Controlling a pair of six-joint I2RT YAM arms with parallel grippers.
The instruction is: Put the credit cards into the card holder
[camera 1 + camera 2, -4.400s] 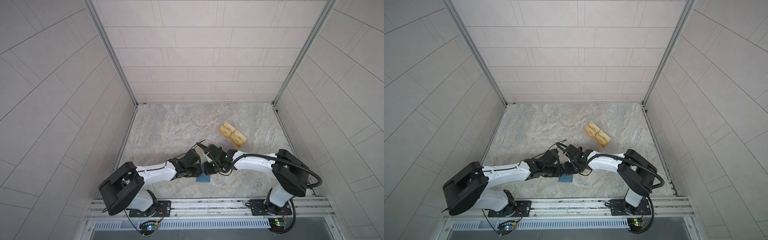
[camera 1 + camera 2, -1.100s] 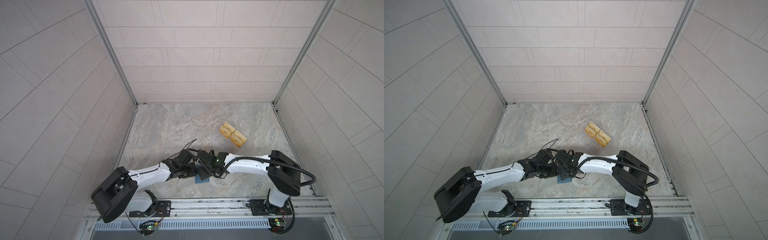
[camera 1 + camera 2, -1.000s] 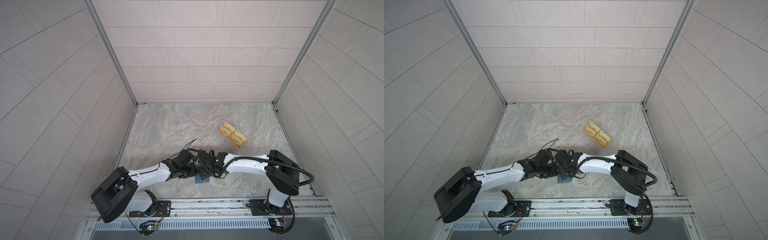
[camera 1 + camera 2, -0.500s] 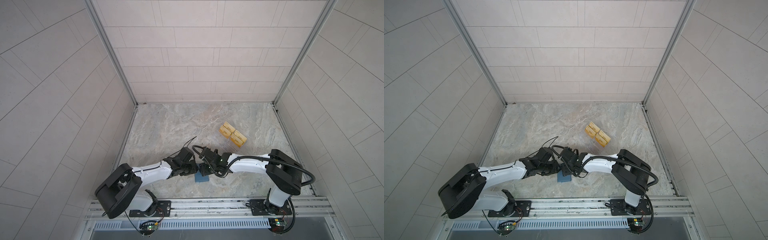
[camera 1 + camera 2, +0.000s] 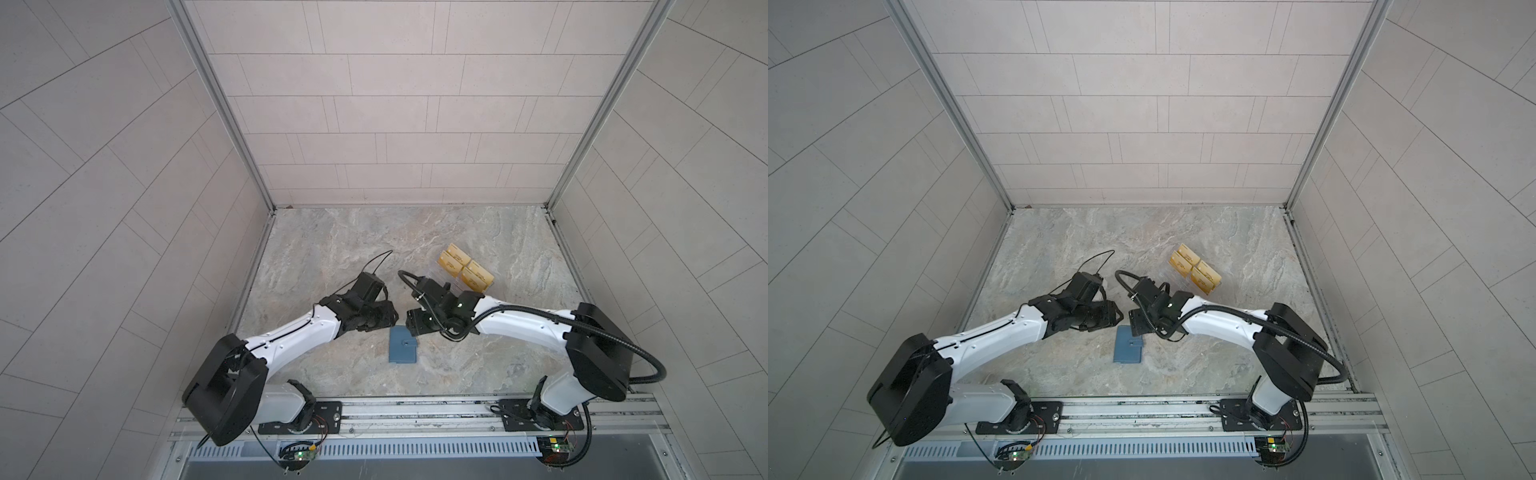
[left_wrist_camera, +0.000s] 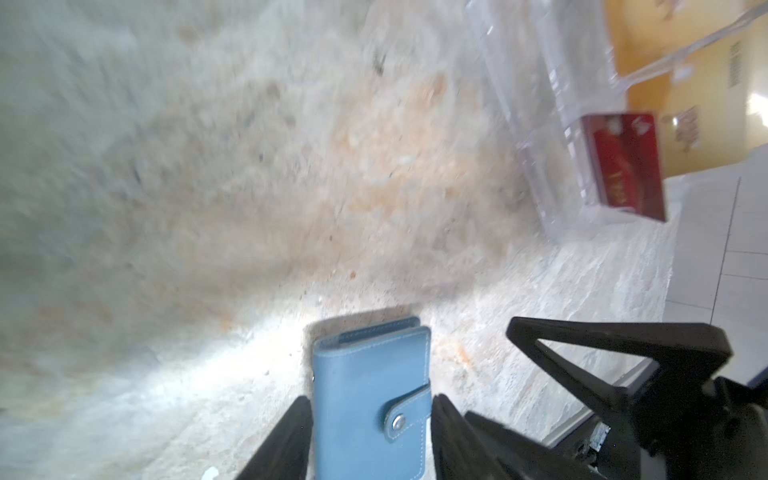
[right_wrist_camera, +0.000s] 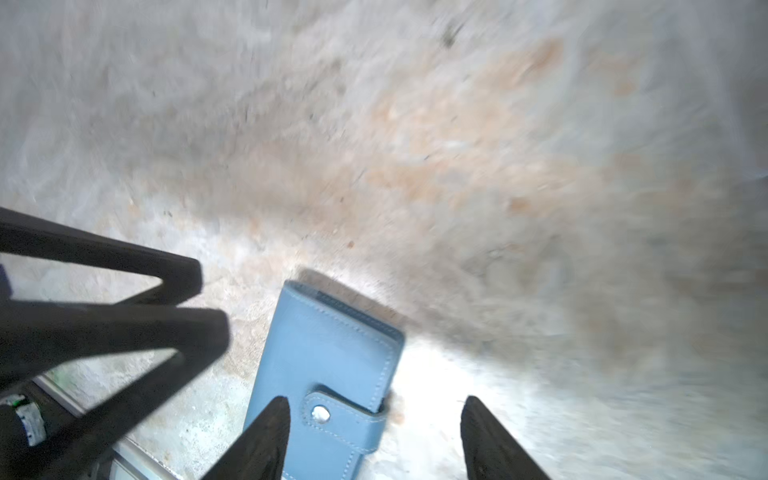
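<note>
The card holder [image 5: 402, 345] [image 5: 1128, 344] is a slate-blue wallet lying flat on the stone table, folded shut with its snap strap fastened. My left gripper [image 5: 392, 322] and right gripper [image 5: 412, 326] hover side by side just over its far end. In the left wrist view the left gripper [image 6: 370, 399] is open, its fingers on either side of the card holder [image 6: 370, 386]. The right gripper [image 7: 376, 399] is open too, one finger over the card holder [image 7: 328, 357]. One red credit card [image 6: 619, 166] stands in the clear rack; no top view shows it.
A clear acrylic rack [image 5: 446, 276] [image 6: 540, 104] with gold-yellow cards [image 5: 465, 268] [image 5: 1195, 268] stands behind and to the right of the grippers. Tiled walls close in the table on three sides. The arms' base rail [image 5: 415, 411] runs along the front edge.
The right gripper, which reached leftward beside the left gripper, has pulled back to the right. The left jaws have widened. The closed card holder now lies uncovered in the same spot.
</note>
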